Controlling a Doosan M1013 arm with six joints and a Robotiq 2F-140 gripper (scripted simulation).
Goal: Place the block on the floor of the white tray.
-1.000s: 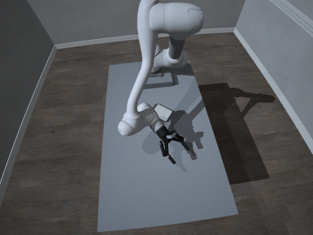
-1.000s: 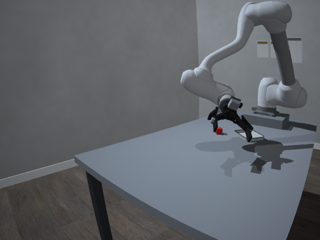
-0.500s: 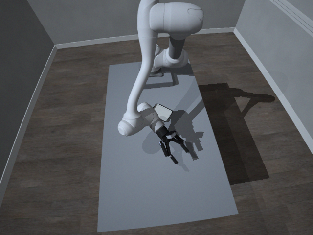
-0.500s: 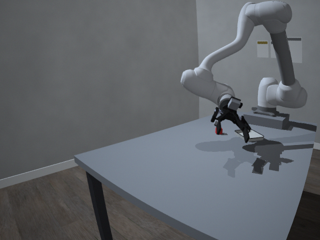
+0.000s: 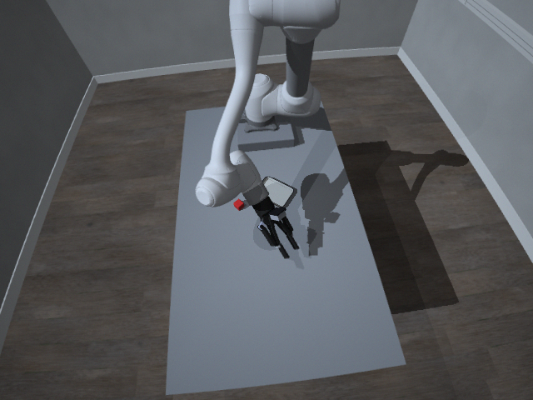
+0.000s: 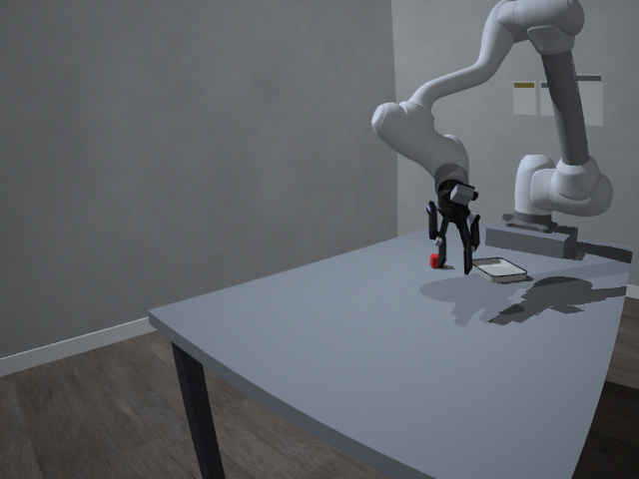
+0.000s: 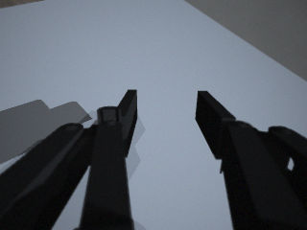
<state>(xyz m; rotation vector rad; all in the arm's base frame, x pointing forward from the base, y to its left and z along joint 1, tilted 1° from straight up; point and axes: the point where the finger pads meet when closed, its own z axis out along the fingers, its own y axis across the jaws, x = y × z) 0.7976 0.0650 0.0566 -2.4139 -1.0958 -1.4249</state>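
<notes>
A small red block point(image 5: 237, 205) point(image 6: 435, 260) sits on the grey table point(image 5: 258, 322) point(image 6: 310, 334) point(image 7: 168, 38), left of the white tray point(image 5: 280, 191) point(image 6: 499, 268), which is empty. My gripper point(image 5: 291, 252) point(image 6: 454, 267) point(image 7: 166, 104) hangs just above the table, in front of the gap between block and tray, with its fingers tilted down. The fingers stand partly closed with a clear gap, and only bare table shows between them in the wrist view. The block and the tray are out of the wrist view.
The arm's base block point(image 5: 266, 137) point(image 6: 531, 239) stands at the far end of the table, behind the tray. The arm's elbow hangs over the block's side. Wooden floor and grey walls surround the table.
</notes>
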